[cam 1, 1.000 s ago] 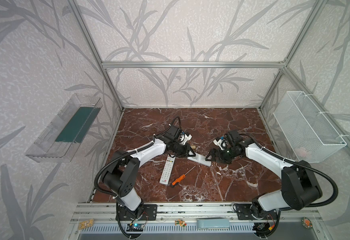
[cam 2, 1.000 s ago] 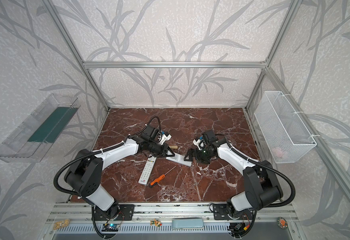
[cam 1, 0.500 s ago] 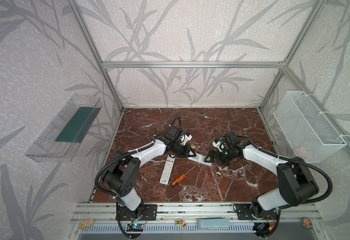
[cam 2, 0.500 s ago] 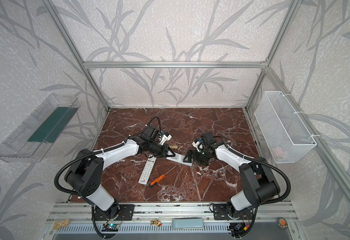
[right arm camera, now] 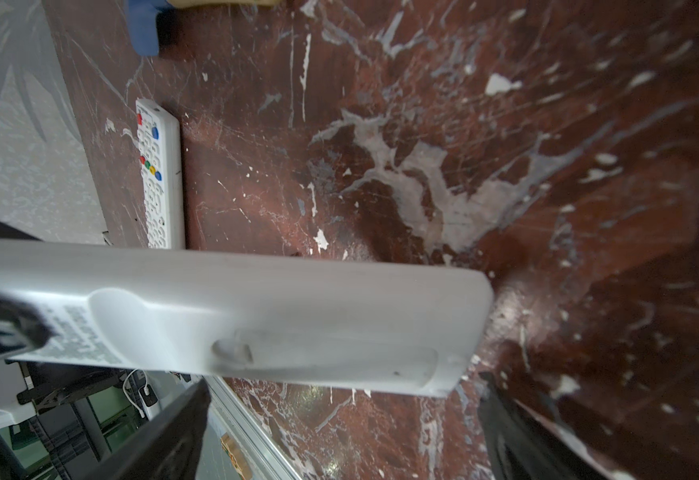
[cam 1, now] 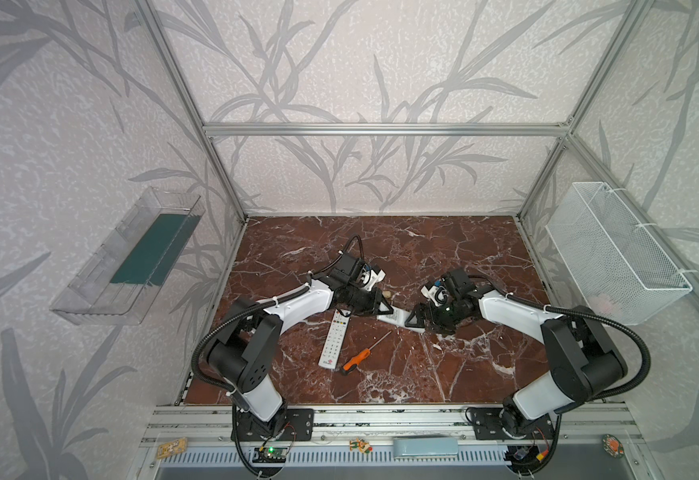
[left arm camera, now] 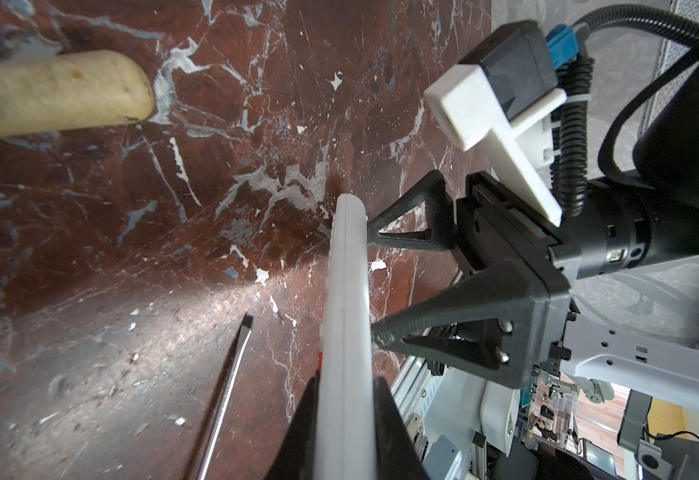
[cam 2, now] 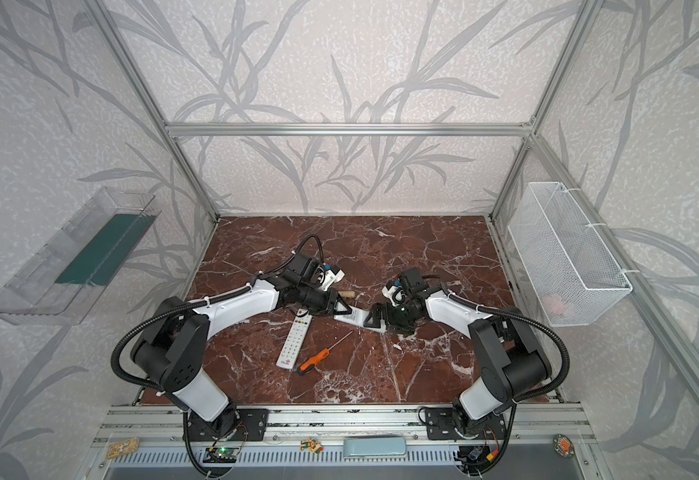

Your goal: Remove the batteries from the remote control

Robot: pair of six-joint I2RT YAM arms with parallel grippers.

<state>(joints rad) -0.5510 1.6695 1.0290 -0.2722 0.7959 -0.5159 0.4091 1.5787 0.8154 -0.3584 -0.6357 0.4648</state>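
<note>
A white remote control is held on edge above the marble table, with my left gripper shut on one end of it. In the left wrist view its fingers clamp both faces of the remote control. My right gripper is open at the free end. Its two fingertips stand spread along the remote's back face, touching or nearly so. The right wrist view shows that back face with the battery cover closed. The batteries are hidden.
A second white remote lies buttons up near the left arm, beside an orange-handled screwdriver. A wooden handle lies behind the left gripper. A wire basket hangs on the right wall, a clear tray on the left.
My right gripper has moved down at the free end of the held remote. The left gripper and the remote have stayed put.
</note>
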